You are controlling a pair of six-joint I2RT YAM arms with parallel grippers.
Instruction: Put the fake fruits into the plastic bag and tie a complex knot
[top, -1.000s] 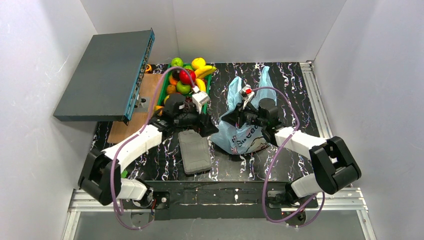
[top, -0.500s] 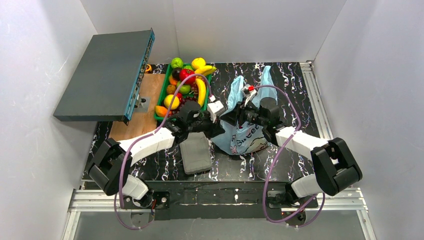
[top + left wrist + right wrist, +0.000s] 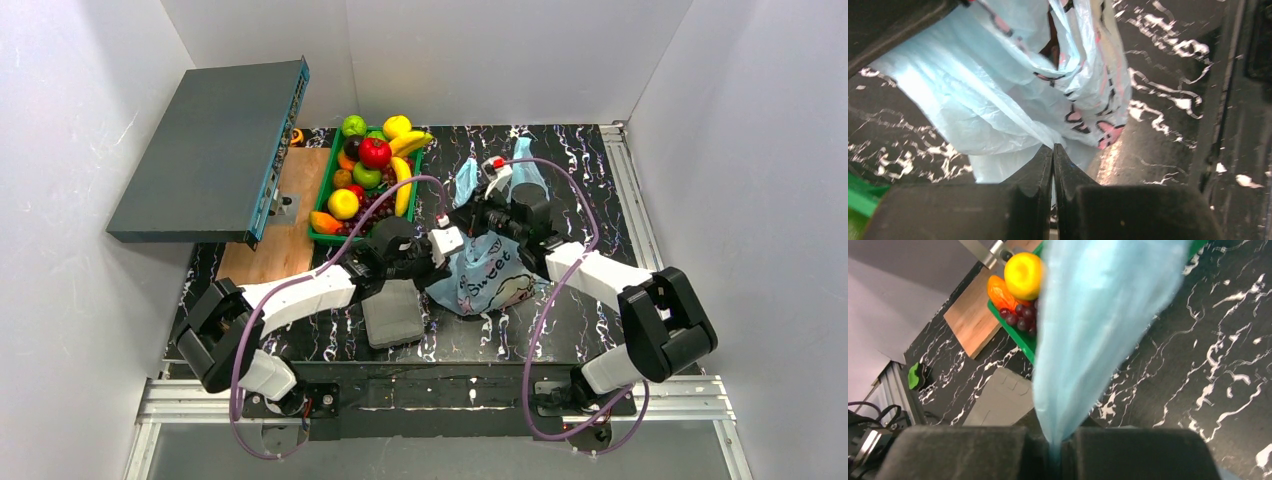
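The light-blue plastic bag (image 3: 482,277) lies at mid-table with its cartoon print facing up. My left gripper (image 3: 447,243) is at the bag's left edge and shut on a fold of the plastic (image 3: 998,100), fingertips (image 3: 1053,148) pressed together. My right gripper (image 3: 484,205) is behind the bag, shut on a handle strip (image 3: 1088,335) that stretches away from its jaws (image 3: 1055,442). The fake fruits (image 3: 372,170) are piled in the green tray (image 3: 335,239); a yellow fruit (image 3: 1023,275), an orange one and grapes (image 3: 1020,317) show in the right wrist view. No knot is in view.
A grey ribbed case (image 3: 390,312) lies just in front of the left gripper. A large dark slab (image 3: 210,150) hangs over the back left, above a wooden board (image 3: 290,225). White walls close in on three sides.
My left arm moved down a little at the bag's left edge and shut on the plastic. My right gripper moved toward the back with the handle, and the bag shifted with it.
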